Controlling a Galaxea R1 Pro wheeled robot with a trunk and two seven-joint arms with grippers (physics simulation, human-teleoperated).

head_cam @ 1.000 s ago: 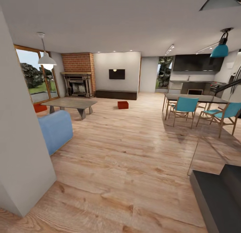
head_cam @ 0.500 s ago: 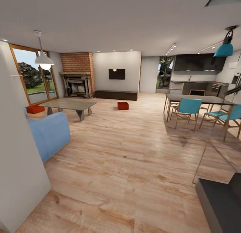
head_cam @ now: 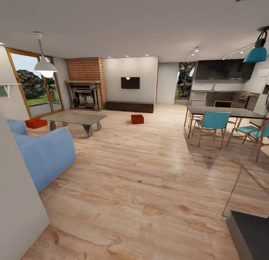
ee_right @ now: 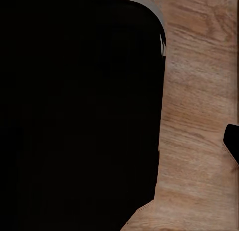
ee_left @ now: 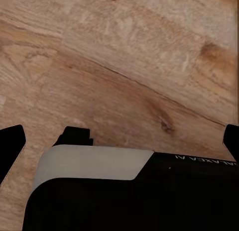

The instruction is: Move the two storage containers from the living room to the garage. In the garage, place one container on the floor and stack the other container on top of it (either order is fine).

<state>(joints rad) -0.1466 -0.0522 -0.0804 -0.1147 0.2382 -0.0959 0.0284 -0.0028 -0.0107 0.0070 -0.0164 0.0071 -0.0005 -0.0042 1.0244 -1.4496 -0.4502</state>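
Observation:
I am in the living room, on its light wood-plank floor (head_cam: 149,170). One orange-red storage container (head_cam: 137,119) sits on the planks far ahead, in front of the long dark cabinet (head_cam: 129,106). The other storage container (head_cam: 36,123) lies at the far left by the window, behind the grey low table (head_cam: 74,118). In the left wrist view my left gripper (ee_left: 122,141) is open above bare planks, its black fingertips (ee_left: 11,149) wide apart at the picture's edges. My right gripper (ee_right: 122,141) shows one fingertip (ee_right: 232,144) far out over the floor beside my dark body; it reads as open and holds nothing.
A blue sofa (head_cam: 46,157) stands at near left, with a white wall corner (head_cam: 16,207) closer still. A dining table (head_cam: 224,112) with teal chairs (head_cam: 213,121) is at right. A dark low block (head_cam: 252,234) sits at bottom right. A brick fireplace (head_cam: 86,84) is beyond.
The whole view has shifted: the camera has moved forward, so the white wall corner at left takes up less of the picture and the sofa shows more. The containers stay put.

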